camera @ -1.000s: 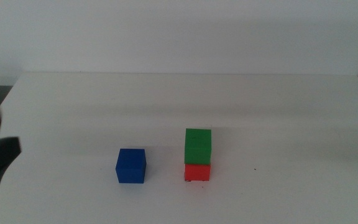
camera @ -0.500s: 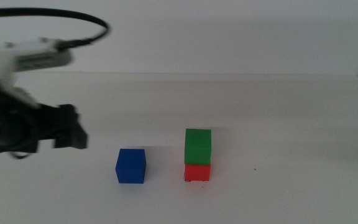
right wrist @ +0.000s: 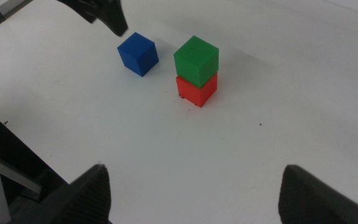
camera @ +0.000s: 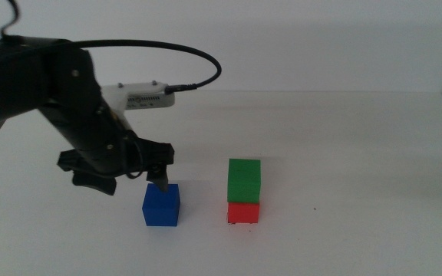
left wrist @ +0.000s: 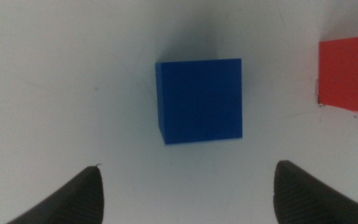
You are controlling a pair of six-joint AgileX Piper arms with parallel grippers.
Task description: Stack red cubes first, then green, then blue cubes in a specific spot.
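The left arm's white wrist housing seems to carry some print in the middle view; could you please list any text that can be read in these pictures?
White wrist housing on the left arm: one line of dark print, too small and blurred to read.
Blue cube, green cube, red cube: plain faces, no text.

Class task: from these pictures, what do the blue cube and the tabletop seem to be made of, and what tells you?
Blue cube: probably painted wood or hard plastic; flat matte faces, crisp edges, no glare. Tabletop: smooth white laminate or coated board, apparently; even, seamless surface showing only soft shadows.

White table (camera: 359, 138), pale wall (camera: 298, 38) behind; tiny dark speck (camera: 314, 208)
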